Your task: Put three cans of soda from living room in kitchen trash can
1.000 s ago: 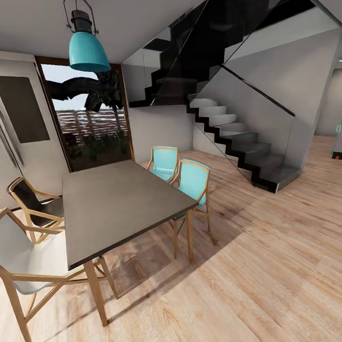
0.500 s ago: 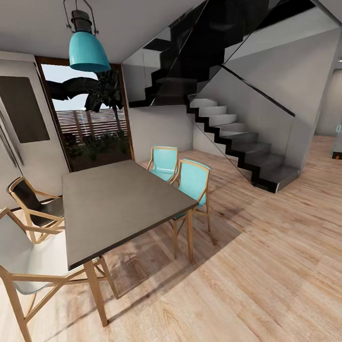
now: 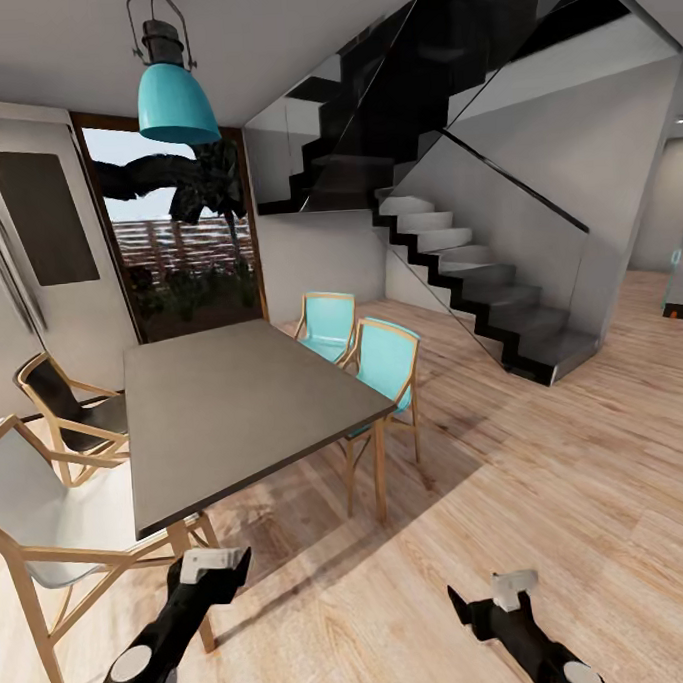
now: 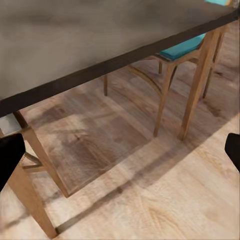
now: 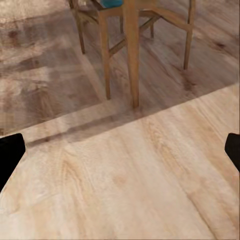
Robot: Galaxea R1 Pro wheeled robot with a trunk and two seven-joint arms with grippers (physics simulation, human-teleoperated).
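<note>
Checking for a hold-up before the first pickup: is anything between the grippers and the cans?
Cannot judge: no can or bin is in sight. The left gripper and right gripper, both open and empty, face a table, chairs and stairs.

Both arms get cut off at the head view's bottom edge, the fridge [image 3: 7, 259] is chopped on the left, and the white chair [image 3: 50, 517] too
</note>
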